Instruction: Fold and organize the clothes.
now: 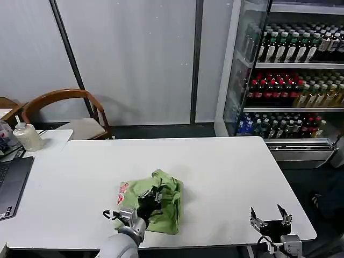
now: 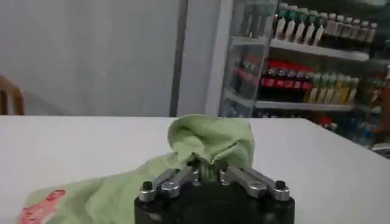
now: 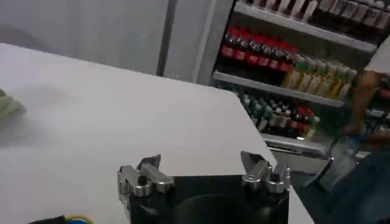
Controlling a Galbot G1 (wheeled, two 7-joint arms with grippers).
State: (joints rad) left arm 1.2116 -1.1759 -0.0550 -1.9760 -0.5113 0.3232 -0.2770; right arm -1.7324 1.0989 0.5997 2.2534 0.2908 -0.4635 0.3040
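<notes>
The left gripper [image 1: 152, 198] pinches a raised fold of the crumpled T-shirt [image 1: 164, 207] near the table's [image 1: 226, 172] front edge. The right gripper [image 1: 270, 215] hovers spread apart at the front right corner.

My left gripper [image 1: 151, 198] is at the crumpled lime-green cotton T-shirt [image 1: 161, 201], and my jaws' tips show against the cloth — in my left wrist view they show before the folds [image 2: 210, 143] too. The shirt's red-and-white print [image 1: 122, 192] is mostly tucked under; I can't read it. My right wrist view catches just a green scrap [image 3: 8, 105] at its edge. The head view cuts the white bench [image 1: 226, 166] at its near left corner.
</notes>
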